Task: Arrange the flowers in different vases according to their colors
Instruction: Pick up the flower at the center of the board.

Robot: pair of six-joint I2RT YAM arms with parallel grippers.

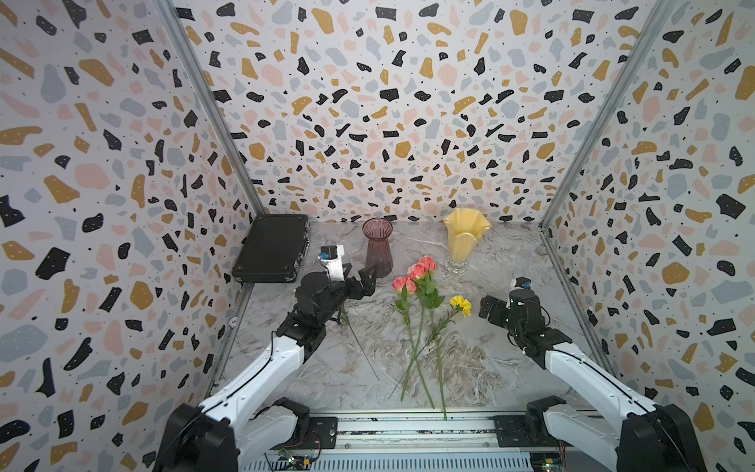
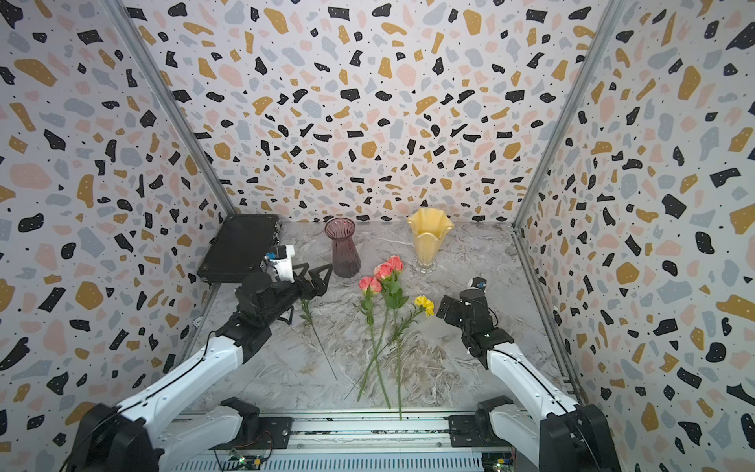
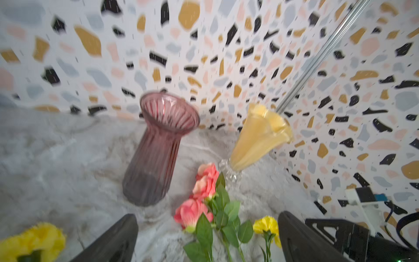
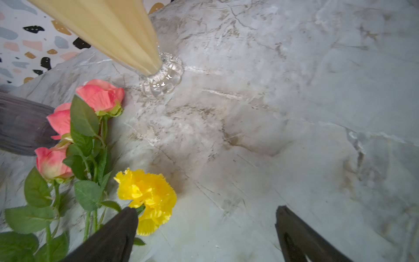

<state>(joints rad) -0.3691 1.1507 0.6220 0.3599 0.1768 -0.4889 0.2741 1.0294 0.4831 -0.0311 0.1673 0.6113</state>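
"Two grippers — how do they stand?"
"Both are spread wide, with nothing between the jaws. The left gripper (image 1: 361, 273) is held high near the purple vase (image 1: 378, 249). The right gripper (image 1: 488, 307) sits low, near a yellow flower (image 1: 461, 304)."
"Touching it?"
"Hard to tell. In the right wrist view one finger (image 4: 108, 238) overlaps the bloom's edge, perhaps only in front of it."
"And further out?"
"Three roses (image 1: 416, 271) lie on the table (image 1: 490, 380) between the arms, blooms toward the vases, stems crossing toward the front edge. A second yellow flower (image 3: 31, 240) lies below the left gripper — both top views show its thin stem, and only the left wrist view shows its bloom. The yellow vase (image 1: 465, 237) stands upright beyond the roses. A black case (image 1: 271, 249) lies in the far left corner."
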